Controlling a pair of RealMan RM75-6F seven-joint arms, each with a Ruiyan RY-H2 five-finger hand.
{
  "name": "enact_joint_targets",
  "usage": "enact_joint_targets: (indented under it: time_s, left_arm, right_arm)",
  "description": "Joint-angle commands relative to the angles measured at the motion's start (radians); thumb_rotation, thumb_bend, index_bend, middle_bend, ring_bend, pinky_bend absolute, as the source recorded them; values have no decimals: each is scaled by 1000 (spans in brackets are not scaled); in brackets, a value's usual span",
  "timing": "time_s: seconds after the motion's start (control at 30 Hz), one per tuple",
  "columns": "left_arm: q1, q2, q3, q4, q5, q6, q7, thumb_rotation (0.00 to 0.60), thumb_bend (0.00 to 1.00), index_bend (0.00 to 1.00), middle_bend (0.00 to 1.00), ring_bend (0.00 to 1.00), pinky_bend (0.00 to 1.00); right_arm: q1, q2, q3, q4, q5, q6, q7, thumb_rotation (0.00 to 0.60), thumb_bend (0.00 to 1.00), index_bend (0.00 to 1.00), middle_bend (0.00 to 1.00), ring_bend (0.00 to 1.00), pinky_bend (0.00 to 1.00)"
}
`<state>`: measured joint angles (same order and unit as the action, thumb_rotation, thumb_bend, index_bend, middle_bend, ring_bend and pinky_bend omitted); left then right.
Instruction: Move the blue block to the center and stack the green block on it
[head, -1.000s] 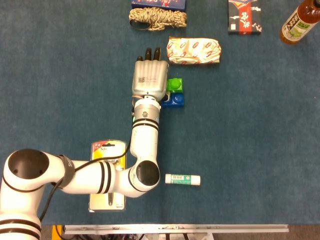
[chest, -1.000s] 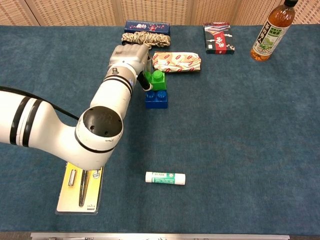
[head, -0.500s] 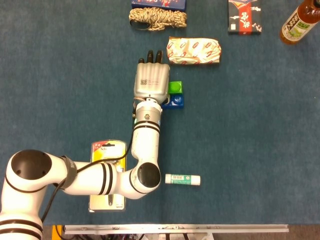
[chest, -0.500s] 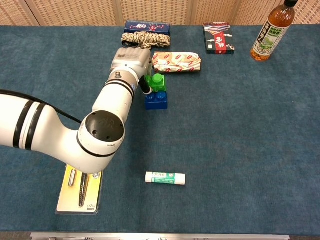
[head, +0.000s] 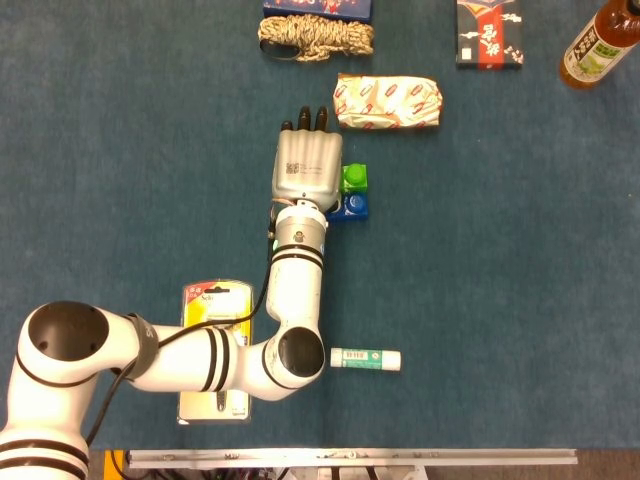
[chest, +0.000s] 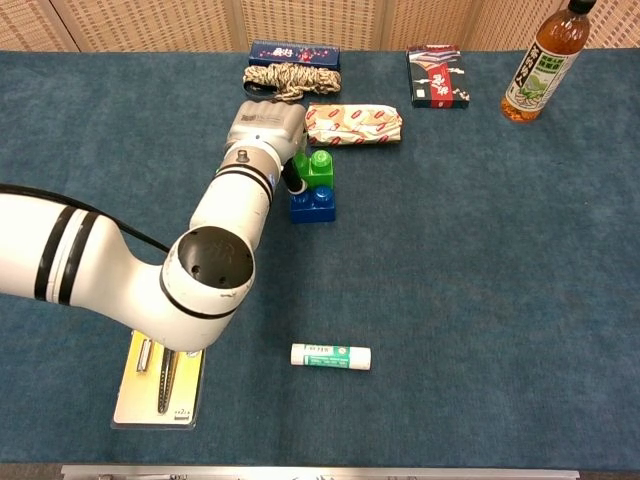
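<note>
One left hand (head: 306, 168) reaches flat, at green block (chest: 318, 168) behind blue block (chest: 314, 203).

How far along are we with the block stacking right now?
The blue block sits mid-table, so that part looks done. The green block is right behind it. The left hand is right against the green block; whether its fingers grip it cannot be seen. What's left: put the green block on top, let go, pull the hand away, and check the stack stands.
</note>
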<state>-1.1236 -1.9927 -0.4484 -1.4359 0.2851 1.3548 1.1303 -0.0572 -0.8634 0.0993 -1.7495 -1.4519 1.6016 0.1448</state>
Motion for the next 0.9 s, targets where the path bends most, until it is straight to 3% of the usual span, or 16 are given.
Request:
enact_joint_targets:
  time_s: [0.03, 0.3, 0.43, 0.7, 0.9]
  left_arm:
    - [4, 4, 0, -6, 4, -1, -4, 600, 295, 519, 128, 88, 215]
    - [27, 34, 2, -55, 22, 12, -20, 600, 295, 228, 136, 89, 219]
    - [44, 60, 5, -106, 32, 28, -29, 600, 295, 148, 137, 89, 220]
    - [98, 148, 36, -277, 51, 88, -34, 600, 295, 153, 142, 92, 223]
    - [177, 264, 110, -457, 121, 152, -66, 600, 296, 206, 147, 95, 224]
  right_arm:
    - [-1, 0, 0, 0, 1, 0, 1, 600, 226, 228, 170, 0, 99]
    - [2, 0, 0, -2, 3, -6, -5, 600, 226, 228, 170, 0, 99]
    - [3, -3, -1, -3, 6, -9, -13, 600, 226, 229, 170, 0, 99]
    - [7, -5, -1, -4, 8, -15, -21, 600, 226, 228, 170, 0, 99]
    - [11, -8, 0, -6, 12, -22, -31, 600, 226, 229, 170, 0, 99]
